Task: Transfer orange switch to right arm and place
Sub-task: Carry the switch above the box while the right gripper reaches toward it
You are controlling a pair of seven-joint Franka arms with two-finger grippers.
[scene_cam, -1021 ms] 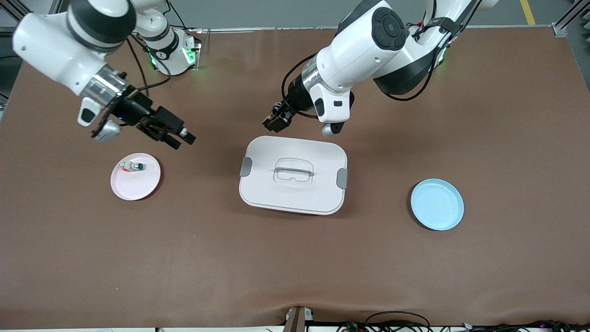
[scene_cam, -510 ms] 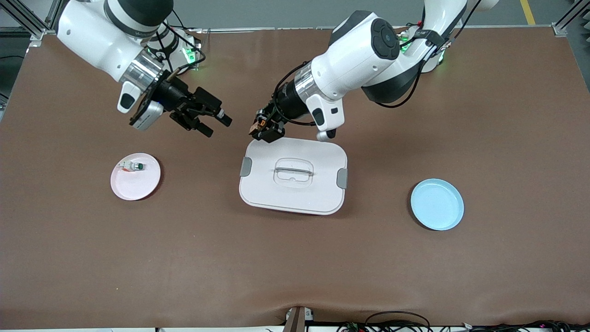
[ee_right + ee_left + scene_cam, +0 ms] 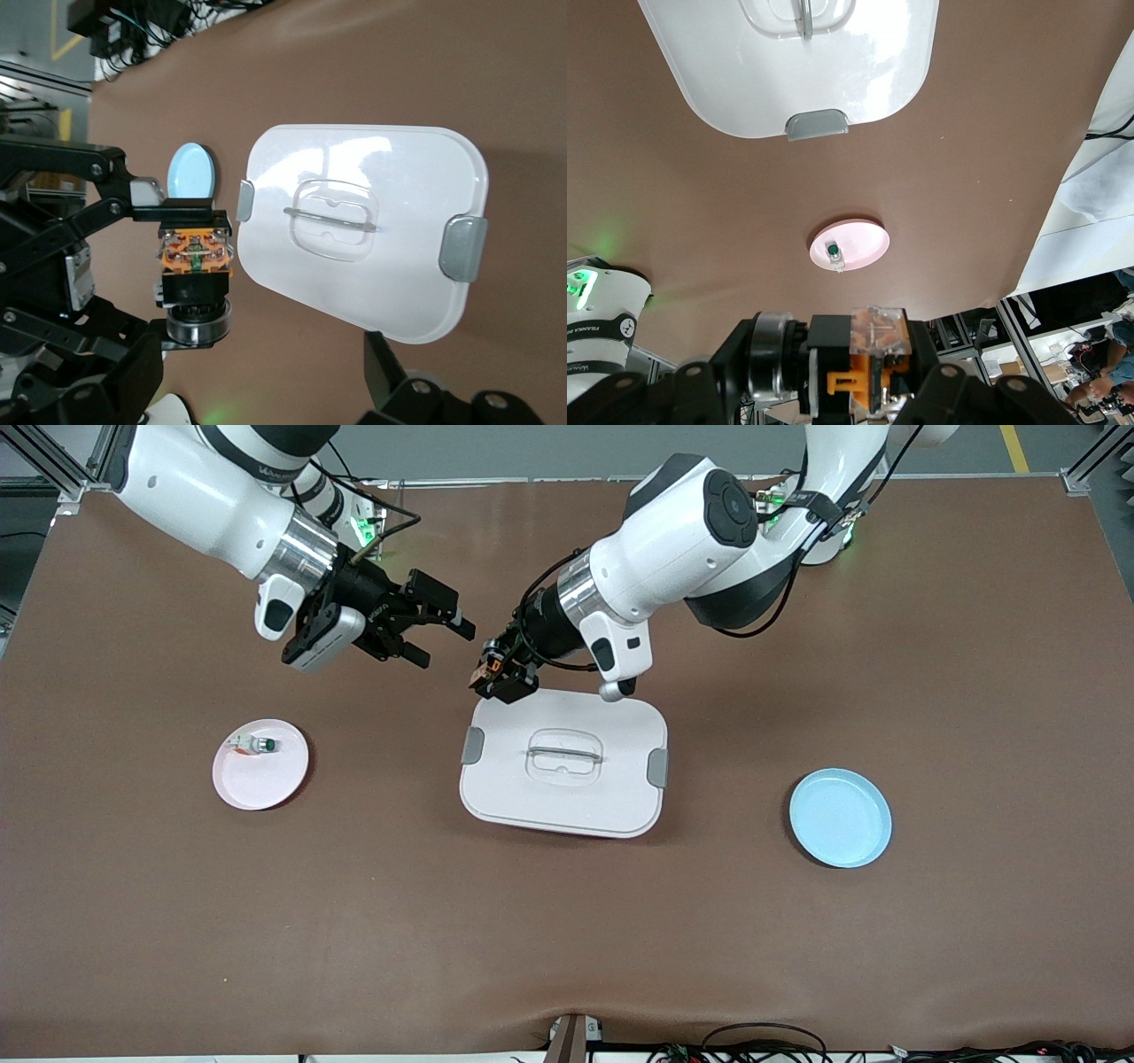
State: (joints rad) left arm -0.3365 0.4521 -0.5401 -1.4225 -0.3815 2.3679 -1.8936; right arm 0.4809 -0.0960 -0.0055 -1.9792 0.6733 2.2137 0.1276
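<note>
Handover set up above the bare brown table, just off the corner of the white rectangular lidded plastic box [image 3: 563,762] that points toward the robots' bases and the right arm's end. Left gripper [image 3: 496,680] clamped tight on the orange switch [image 3: 489,669], a small boxy part with an orange body, clear top and black round collar, held up in the air. Right gripper [image 3: 436,627] spread wide, holding nothing, aimed at the switch from the right arm's end of the box with a short gap between.

Judged as light, rigid, hard moulded plastic: smooth faces, likely slick under metal fingers, with a clear cap that looks the most fragile part. Best purchase probably across the exposed middle of the body seen in the right wrist view [image 3: 197,292], between the left fingers [image 3: 151,190] pinching the collar end and the orange end. Square, flat-sided contact needed, since so small a part could twist or pop out on release.

Pale pink round plate [image 3: 275,779] with a small white-and-green part [image 3: 255,745] well apart from the box, toward the right arm's end.
</note>
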